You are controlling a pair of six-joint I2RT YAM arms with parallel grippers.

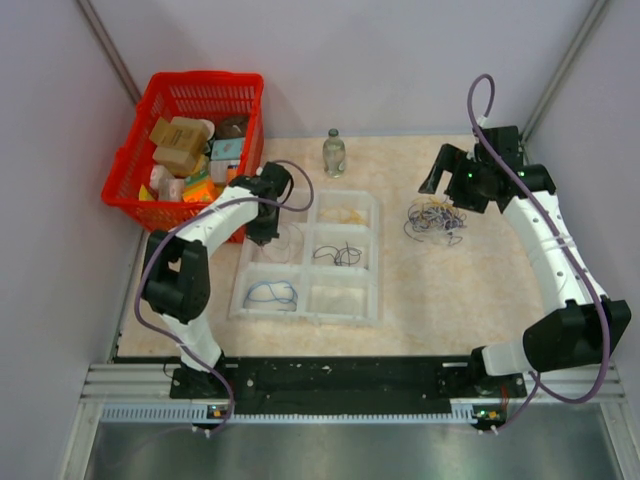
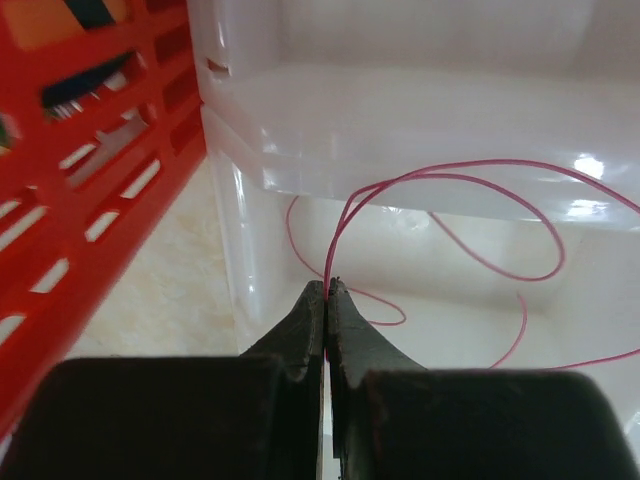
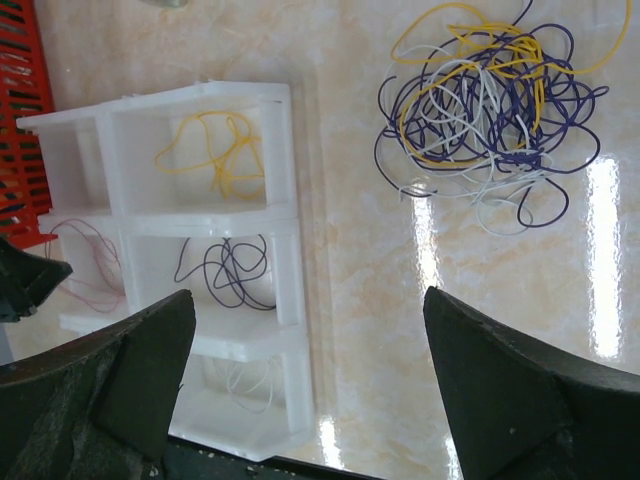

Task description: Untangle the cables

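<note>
While the left gripper (image 2: 327, 288) pinches a pink wire (image 2: 328, 262) at frame centre, the right gripper (image 3: 308, 302) gapes wide — cables (image 3: 490, 100) bunched upper right.

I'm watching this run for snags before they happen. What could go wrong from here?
The left gripper pinches the pink wire only at its very tips, and its loops arch in front of the wall of the white tray; released, it may spring out of its compartment.
The tangled bunch interlocks purple, white and yellow strands; the open right gripper may catch several and drag the lot.
The red basket stands close beside the left gripper; a sideways move might bump it.
</note>
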